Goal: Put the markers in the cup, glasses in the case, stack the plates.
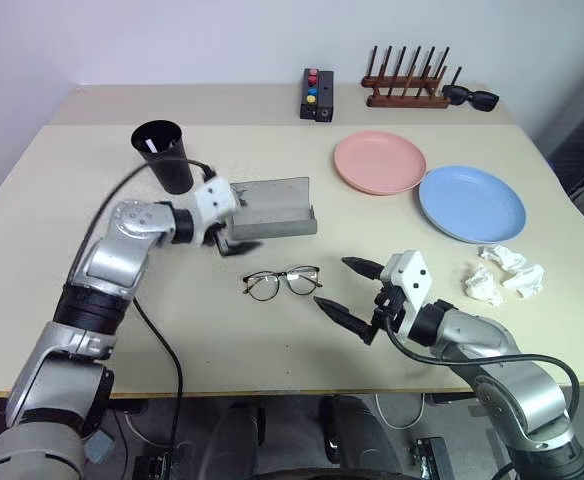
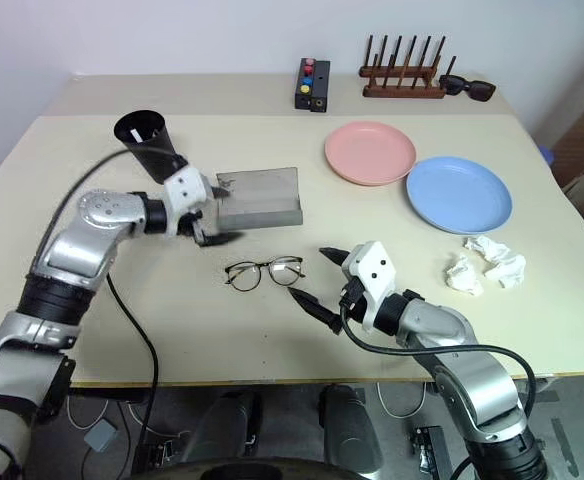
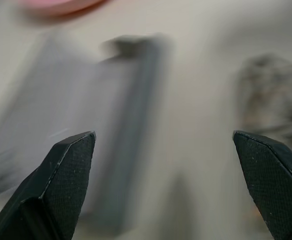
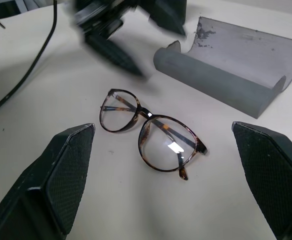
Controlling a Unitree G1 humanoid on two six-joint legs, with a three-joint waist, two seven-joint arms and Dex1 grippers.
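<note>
Glasses case (image 1: 272, 208), grey, lies open mid-table (image 1: 92, 180), lid flat behind the trough. My left gripper (image 1: 234, 228) sits at its left end, fingers spread wide, nothing held; can't tell if a finger touches the case. Black cup (image 1: 165, 155) stands upright just behind my left wrist, near the case's left end.

Plates: salmon pink plate (image 1: 378, 161) and light blue plate (image 1: 471, 203) lie side by side to the right of the case, rims just touching or overlapping slightly, can't tell which, not stacked.

Glasses (image 4: 148, 132) lie on the table in front of the case, apart from it, lenses toward my right gripper (image 1: 347, 287). That gripper is just right of the glasses, pointing at them, fingers fully apart, empty, not touching the frame. In the right wrist view the glasses sit between my fingertips (image 4: 68, 165) and a bit beyond.

Crumpled white paper (image 1: 502, 272) lies right of my right arm. Wooden peg rack (image 1: 405, 82), black sunglasses (image 1: 470, 97) and small button box (image 1: 317, 94) at the far edge.
</note>
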